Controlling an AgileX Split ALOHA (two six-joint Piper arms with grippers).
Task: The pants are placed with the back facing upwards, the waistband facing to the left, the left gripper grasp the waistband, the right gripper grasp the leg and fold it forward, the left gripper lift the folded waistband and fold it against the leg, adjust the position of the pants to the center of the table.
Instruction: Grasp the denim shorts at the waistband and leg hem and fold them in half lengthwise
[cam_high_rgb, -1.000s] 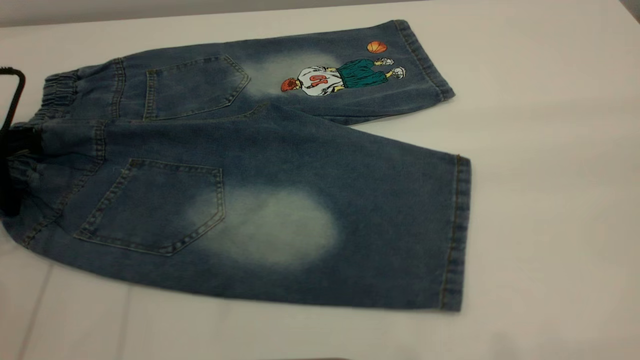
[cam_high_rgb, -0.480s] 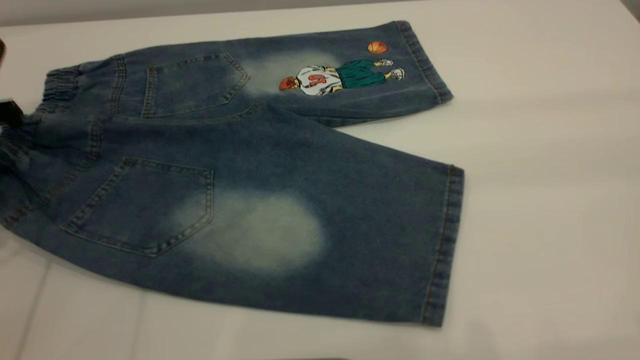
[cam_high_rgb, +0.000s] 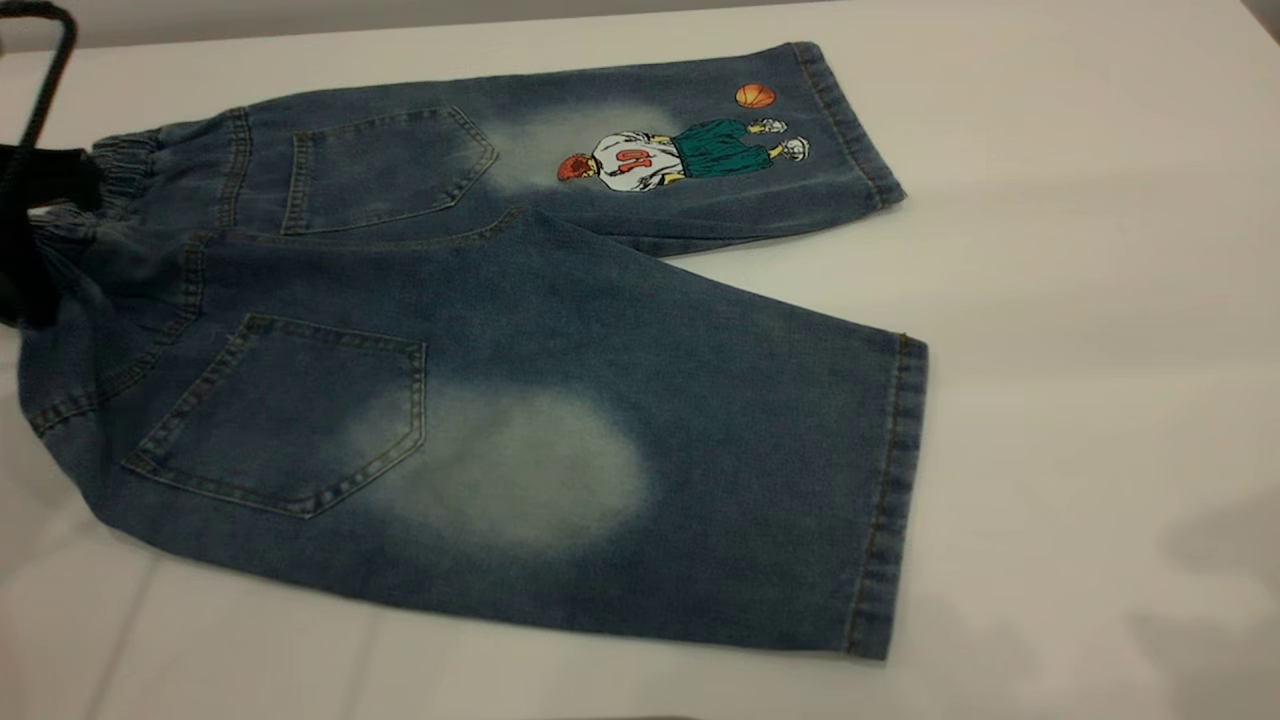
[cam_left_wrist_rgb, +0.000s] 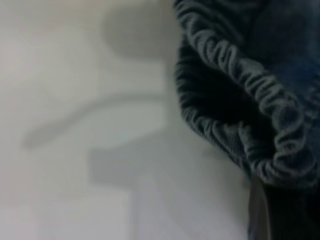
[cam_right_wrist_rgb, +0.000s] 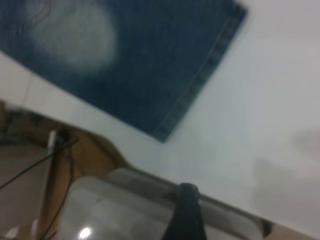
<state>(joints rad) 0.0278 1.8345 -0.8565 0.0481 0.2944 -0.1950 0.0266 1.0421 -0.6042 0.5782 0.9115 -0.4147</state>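
Note:
The pants (cam_high_rgb: 560, 330) lie flat on the table (cam_high_rgb: 1080, 250), back pockets up. The gathered waistband (cam_high_rgb: 125, 165) is at the far left. My left gripper (cam_high_rgb: 30, 250) sits at the picture's left edge, shut on the waistband, and the cloth puckers up toward it. In the left wrist view the waistband (cam_left_wrist_rgb: 235, 65) fills only the right part of the frame close up, bunched beside the left gripper (cam_left_wrist_rgb: 290, 215). The plain leg (cam_high_rgb: 720, 450) with its pale patch lies nearest. My right gripper (cam_right_wrist_rgb: 186, 212) hovers over bare table off that leg's hem corner (cam_right_wrist_rgb: 165, 132), out of the exterior view.
The leg with the basketball print (cam_high_rgb: 690, 150) lies at the back. The table's front rim (cam_right_wrist_rgb: 140, 180) shows in the right wrist view, with floor and cables beyond it. A soft shadow (cam_high_rgb: 1220, 560) falls on the table at the lower right.
The pants slid left and turned slightly, the near hem dropping lower. The left gripper and its cable are back in view higher up, and the waistband end has risen. A shadow appeared at lower right.

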